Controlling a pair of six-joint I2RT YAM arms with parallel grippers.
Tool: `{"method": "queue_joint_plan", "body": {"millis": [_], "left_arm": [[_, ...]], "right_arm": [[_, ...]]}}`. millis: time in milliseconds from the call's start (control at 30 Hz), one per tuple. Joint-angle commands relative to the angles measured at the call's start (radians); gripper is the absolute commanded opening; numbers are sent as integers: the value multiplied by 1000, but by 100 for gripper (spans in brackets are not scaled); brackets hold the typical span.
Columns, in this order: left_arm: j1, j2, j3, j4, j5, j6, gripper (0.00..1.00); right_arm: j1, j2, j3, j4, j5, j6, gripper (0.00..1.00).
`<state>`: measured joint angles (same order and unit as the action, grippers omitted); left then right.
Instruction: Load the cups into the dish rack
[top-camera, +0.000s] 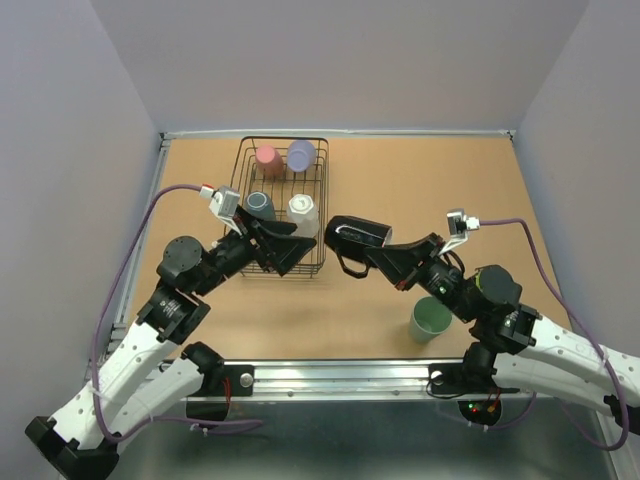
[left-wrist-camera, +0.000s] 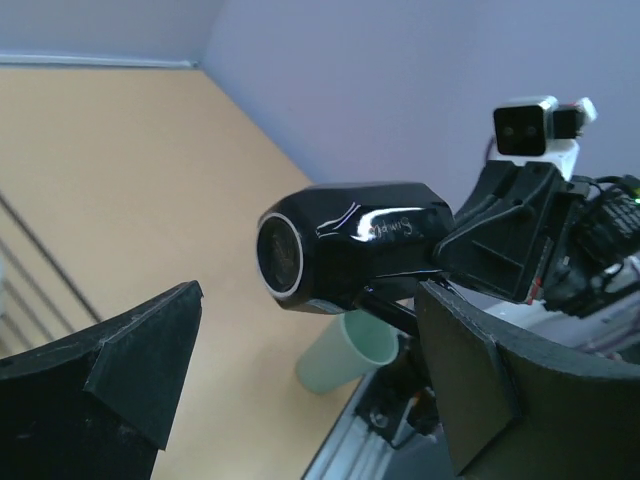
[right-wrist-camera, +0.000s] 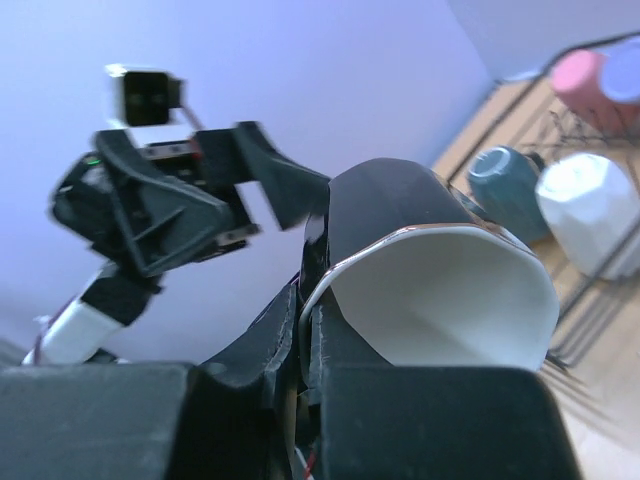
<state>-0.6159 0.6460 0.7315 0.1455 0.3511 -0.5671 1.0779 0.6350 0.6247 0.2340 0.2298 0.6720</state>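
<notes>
Four cups (top-camera: 268, 156) racked; right hand (top-camera: 386, 250) pinches black mug (top-camera: 355, 233) beside rack (top-camera: 326, 190), left hand (top-camera: 295, 250) spread. Next: lower mug into a free slot, release.

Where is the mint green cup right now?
Top view: the mint green cup stands on the table, front right, beside the right arm, outside the dish rack.

The dish rack (top-camera: 326, 200) sits left of centre at the back of the table (top-camera: 450, 180). In it, the far-left cup (top-camera: 268, 157) and far-right cup (top-camera: 301, 154) are side by side, with the near-left cup (top-camera: 261, 206) and near-right cup (top-camera: 303, 212) before them. Just right of the rack, the fifth cup (top-camera: 357, 233) lies sideways in the right gripper (top-camera: 383, 250) — off the table; the sixth cup (top-camera: 431, 319) stands further right, nearer the front edge
</notes>
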Motion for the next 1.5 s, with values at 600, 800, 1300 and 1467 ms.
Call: {"method": "queue_joint_plan", "body": {"millis": [600, 800, 1300, 1467], "left_arm": [[-2, 191, -271, 1302, 328, -635, 99], [-1, 244, -262, 1385, 331, -682, 99], [-2, 165, -221, 1241, 305, -593, 99], [-1, 133, -190, 1044, 256, -525, 99]], "right_arm": [[7, 44, 50, 571, -313, -11, 1], [5, 86, 47, 623, -333, -2, 0], [5, 127, 4, 634, -320, -11, 0], [7, 143, 6, 613, -326, -25, 0]]}}
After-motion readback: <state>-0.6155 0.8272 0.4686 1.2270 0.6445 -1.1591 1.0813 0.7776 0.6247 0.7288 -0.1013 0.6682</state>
